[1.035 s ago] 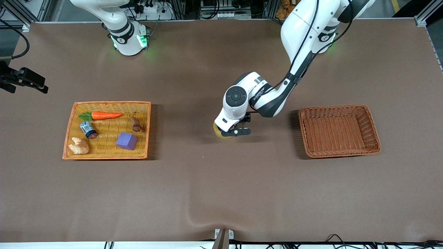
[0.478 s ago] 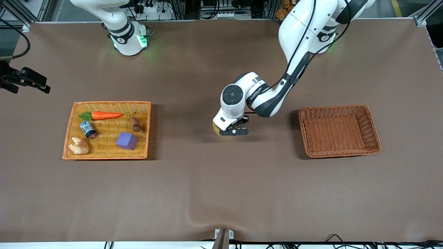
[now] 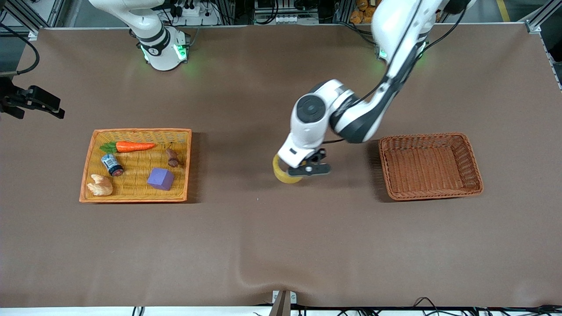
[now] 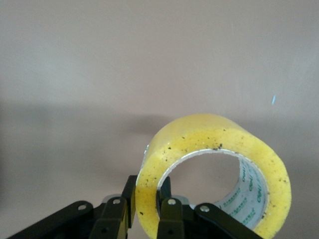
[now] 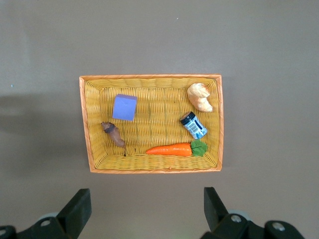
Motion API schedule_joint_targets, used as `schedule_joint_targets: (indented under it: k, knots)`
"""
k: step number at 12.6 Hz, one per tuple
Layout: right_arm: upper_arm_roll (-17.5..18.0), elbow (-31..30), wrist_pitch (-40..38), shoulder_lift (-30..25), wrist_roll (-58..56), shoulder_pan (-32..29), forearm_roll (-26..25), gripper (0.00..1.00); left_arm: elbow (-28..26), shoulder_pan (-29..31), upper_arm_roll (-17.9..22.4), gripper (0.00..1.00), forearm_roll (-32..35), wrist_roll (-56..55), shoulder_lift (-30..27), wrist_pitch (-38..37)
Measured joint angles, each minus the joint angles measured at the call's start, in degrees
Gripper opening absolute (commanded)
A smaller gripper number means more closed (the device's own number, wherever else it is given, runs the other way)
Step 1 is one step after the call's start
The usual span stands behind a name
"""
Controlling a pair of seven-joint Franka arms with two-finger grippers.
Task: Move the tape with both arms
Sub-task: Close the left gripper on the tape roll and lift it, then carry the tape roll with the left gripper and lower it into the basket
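Tape (image 3: 283, 172): yellow roll, pinched through its wall by the left gripper (image 3: 307, 169), one finger inside the core, one outside; carried over bare table between the two baskets, ring held flat.

Brown wicker basket (image 3: 474, 173): seen empty, toward the left arm's end; judged the likely destination, lying just beside the loaded hand.

Orange wicker tray (image 5: 84, 124): toward the right arm's end; holds a purple cube (image 5: 124, 107), carrot (image 5: 169, 149), small can (image 5: 194, 125), bread-like piece (image 5: 200, 96), brown piece (image 5: 113, 133).

Right gripper (image 5: 144, 209): jaws spread wide, nothing held, parked above the tray; this arm waits.
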Motion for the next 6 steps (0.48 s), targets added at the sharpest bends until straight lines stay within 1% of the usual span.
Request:
schedule_joint_targets:
  k: [2, 3, 6]
  knots:
    - [0.1, -0.1, 0.0, 0.0, 0.0, 0.0, 0.0, 1.00, -0.3, 5.6, 0.0, 0.00, -2.0, 1.0, -7.4, -5.7]
    - [0.1, -0.1, 0.0, 0.1, 0.0, 0.0, 0.0, 1.00, -0.7, 8.4, 0.1, 0.00, -2.4, 2.4, -10.3, -8.3]
    - [0.2, -0.1, 0.1, 0.1, 0.0, 0.0, 0.0, 1.00, -2.1, 18.1, 0.3, 0.00, -4.0, 12.6, -15.3, -14.3]
